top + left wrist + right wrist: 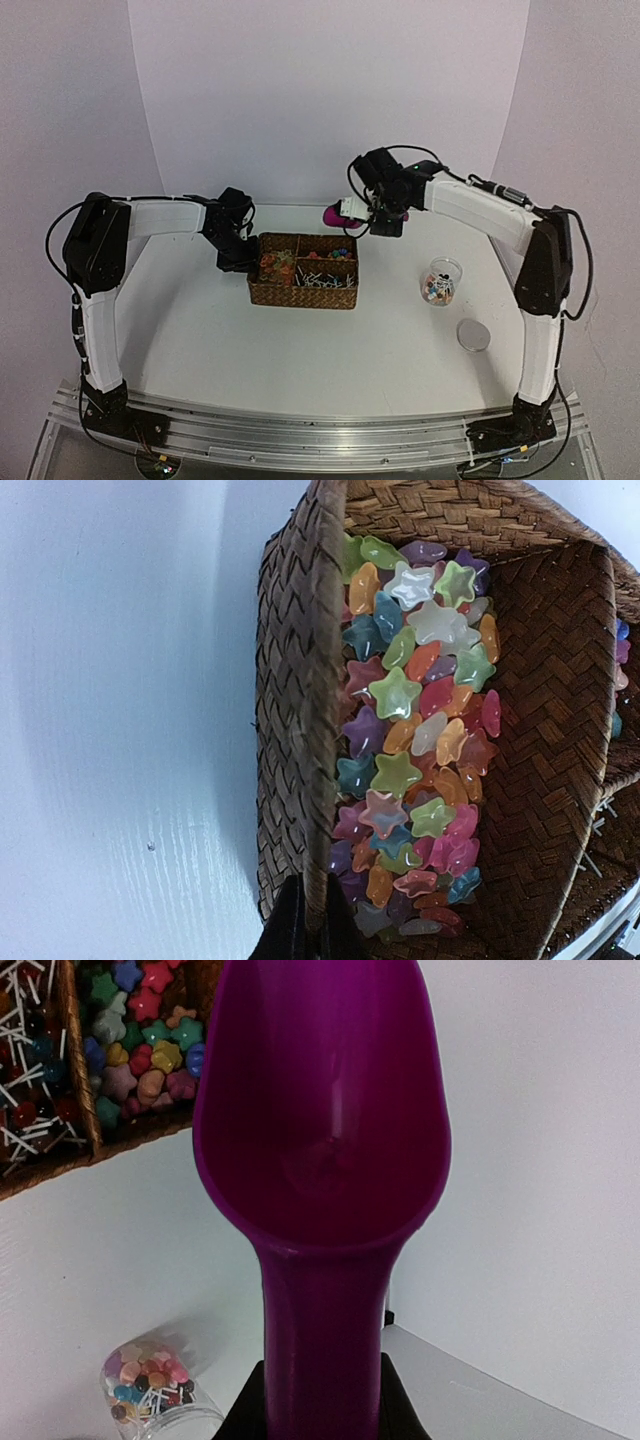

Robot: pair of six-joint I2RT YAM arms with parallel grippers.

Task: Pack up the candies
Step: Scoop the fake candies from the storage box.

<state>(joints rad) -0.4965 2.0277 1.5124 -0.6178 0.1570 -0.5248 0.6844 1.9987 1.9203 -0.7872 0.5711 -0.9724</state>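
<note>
A woven basket (300,296) holds the candies in compartments: translucent star candies (410,740) on the left, small mixed-colour candies (145,1040) at the back right, white-stick sweets (25,1090) in front. My left gripper (308,925) is shut on the basket's left wall (300,680); it also shows in the top view (238,262). My right gripper (322,1415) is shut on the handle of a magenta scoop (320,1130), whose bowl looks empty. The scoop (338,212) hangs above the table just behind the basket's back right corner. A clear jar (440,282) partly filled with candies stands to the right.
The jar also shows low in the right wrist view (160,1400). A round lid (473,335) lies on the white table in front of the jar. A white curved backdrop rises behind the table.
</note>
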